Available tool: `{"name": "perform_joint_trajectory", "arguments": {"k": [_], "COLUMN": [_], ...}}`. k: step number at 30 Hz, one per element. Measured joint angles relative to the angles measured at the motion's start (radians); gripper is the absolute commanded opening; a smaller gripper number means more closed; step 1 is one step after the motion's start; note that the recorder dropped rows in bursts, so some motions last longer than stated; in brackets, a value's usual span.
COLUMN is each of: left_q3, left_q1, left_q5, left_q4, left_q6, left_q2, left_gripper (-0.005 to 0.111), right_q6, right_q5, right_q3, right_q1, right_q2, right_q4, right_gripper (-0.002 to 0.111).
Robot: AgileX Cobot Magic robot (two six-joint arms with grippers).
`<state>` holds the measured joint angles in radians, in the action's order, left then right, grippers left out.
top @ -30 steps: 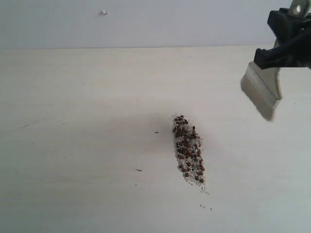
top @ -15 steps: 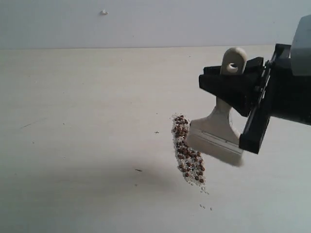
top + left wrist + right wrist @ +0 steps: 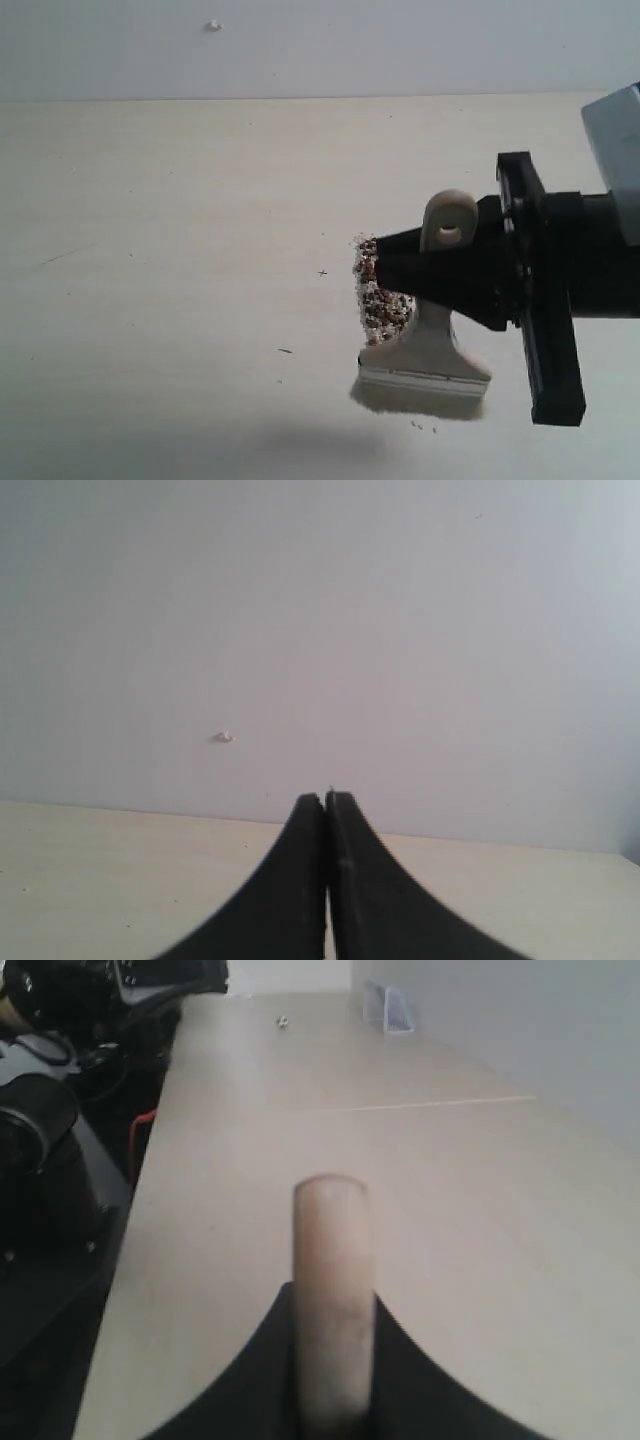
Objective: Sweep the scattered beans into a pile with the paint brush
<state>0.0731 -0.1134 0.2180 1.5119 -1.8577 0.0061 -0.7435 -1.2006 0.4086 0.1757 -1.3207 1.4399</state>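
Standing upright, bristles (image 3: 420,399) down, the paint brush (image 3: 428,350) is clamped in right claw (image 3: 395,270); left claw (image 3: 327,798) together.

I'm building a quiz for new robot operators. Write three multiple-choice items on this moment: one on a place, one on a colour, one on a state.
1. Where is the paint brush head?
A) above the table, by the camera-side end of the beans
B) raised high against the wall
C) hanging off the table's edge

2. What colour are the beans?
A) green
B) reddish-brown
C) blue

3. How is the left gripper?
A) wide open
B) gripping the brush
C) shut, empty

Answers:
1 A, the bristles are above the table just below the beans in the exterior view.
2 B, the grains show dark reddish-brown.
3 C, its jaws touch with nothing between them.
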Motion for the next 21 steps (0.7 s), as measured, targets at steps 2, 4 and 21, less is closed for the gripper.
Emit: {"name": "perform_joint_trajectory", "arguments": {"k": [2, 4, 21], "left_q3": [0.000, 0.000, 0.000], "left_q1": [0.000, 0.000, 0.000], "left_q5": [0.000, 0.000, 0.000], "left_q4": [0.000, 0.000, 0.000], "left_q6": [0.000, 0.000, 0.000], "left_q2": [0.000, 0.000, 0.000], "left_gripper": [0.000, 0.000, 0.000], "right_q6": [-0.005, -0.007, -0.009], "right_q5": [0.000, 0.000, -0.022], "right_q3": [0.000, 0.000, 0.164], "right_q1": [0.000, 0.000, 0.000], "right_q2": [-0.037, -0.080, -0.374], "right_q4": [0.047, 0.093, 0.163], "right_gripper": [0.000, 0.000, 0.000]}}
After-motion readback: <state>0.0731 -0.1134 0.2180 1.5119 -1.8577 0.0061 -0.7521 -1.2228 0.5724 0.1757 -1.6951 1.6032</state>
